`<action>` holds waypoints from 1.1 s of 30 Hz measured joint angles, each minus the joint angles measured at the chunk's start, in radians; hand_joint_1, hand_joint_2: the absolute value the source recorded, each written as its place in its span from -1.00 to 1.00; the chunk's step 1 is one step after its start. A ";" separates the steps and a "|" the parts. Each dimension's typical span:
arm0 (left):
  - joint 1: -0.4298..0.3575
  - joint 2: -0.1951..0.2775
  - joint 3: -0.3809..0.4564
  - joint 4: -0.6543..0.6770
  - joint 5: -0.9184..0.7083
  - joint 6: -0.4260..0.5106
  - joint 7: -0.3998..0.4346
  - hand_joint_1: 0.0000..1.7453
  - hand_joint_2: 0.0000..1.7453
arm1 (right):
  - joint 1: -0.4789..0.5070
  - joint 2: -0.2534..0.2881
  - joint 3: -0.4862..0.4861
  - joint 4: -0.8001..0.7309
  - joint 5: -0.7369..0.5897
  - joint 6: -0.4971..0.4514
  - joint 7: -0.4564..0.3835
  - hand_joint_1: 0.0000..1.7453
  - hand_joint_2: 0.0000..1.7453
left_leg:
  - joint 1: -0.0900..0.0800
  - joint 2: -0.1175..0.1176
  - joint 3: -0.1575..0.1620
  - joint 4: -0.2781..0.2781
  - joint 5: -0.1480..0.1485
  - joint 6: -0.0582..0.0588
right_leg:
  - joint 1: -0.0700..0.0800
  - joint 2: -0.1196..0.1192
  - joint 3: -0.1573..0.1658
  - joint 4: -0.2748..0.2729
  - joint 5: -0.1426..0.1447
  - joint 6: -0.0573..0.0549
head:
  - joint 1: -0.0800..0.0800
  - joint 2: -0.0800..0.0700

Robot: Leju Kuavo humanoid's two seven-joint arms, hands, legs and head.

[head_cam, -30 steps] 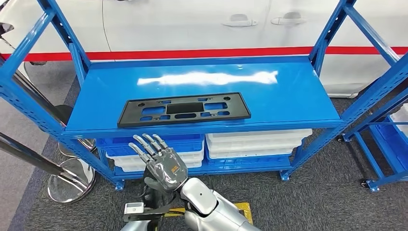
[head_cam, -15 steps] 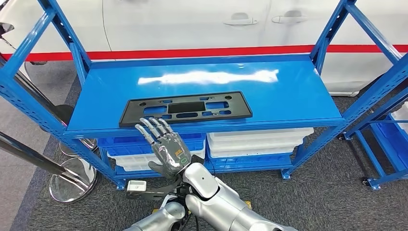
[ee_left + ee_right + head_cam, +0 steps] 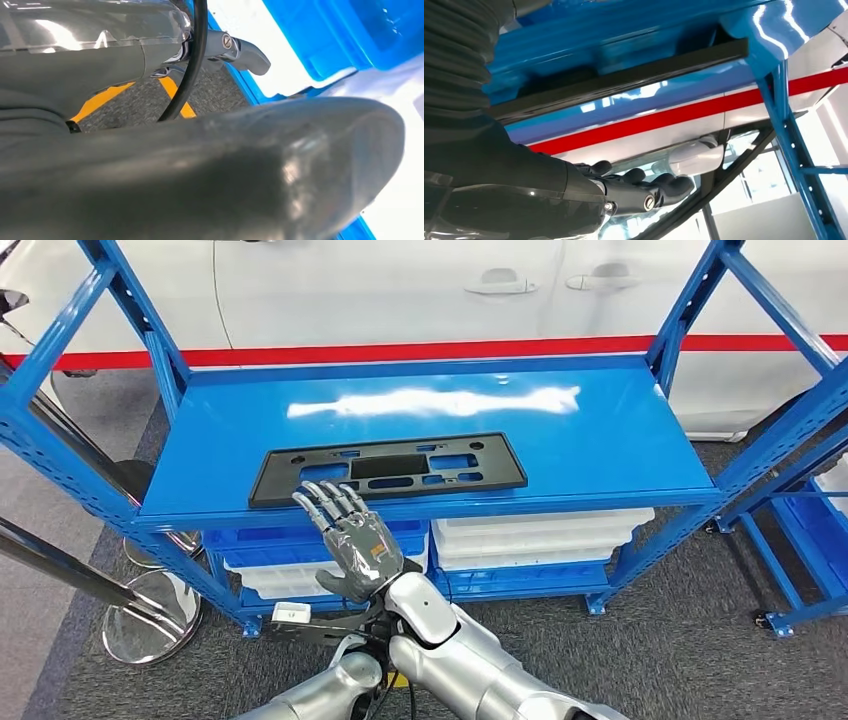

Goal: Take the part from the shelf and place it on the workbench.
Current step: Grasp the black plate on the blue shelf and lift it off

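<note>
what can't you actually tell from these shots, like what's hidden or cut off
- Head view: whether the right hand touches the black part; its fingertips overlap the near edge, contact unclear.
- Left wrist view: the left hand is a close blurred grey mass, so its fingers' state cannot be read.
- Right wrist view: the part shows only edge-on.
- Head view: contents of the white bins, hidden under the blue shelf.

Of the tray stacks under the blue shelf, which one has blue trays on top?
The left stack, under the black part and behind the right hand: blue trays above white ones. The right stack is white above blue.
</note>
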 joint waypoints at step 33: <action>0.286 0.348 0.746 0.055 -0.720 -0.374 -0.681 -1.00 -1.00 | 0.140 -0.177 -0.227 -0.376 0.006 0.190 -0.069 -1.00 1.00 | 0.003 0.011 0.031 -0.029 0.001 0.012 | 0.009 0.004 0.000 0.015 -0.018 -0.003 | -0.002 0.000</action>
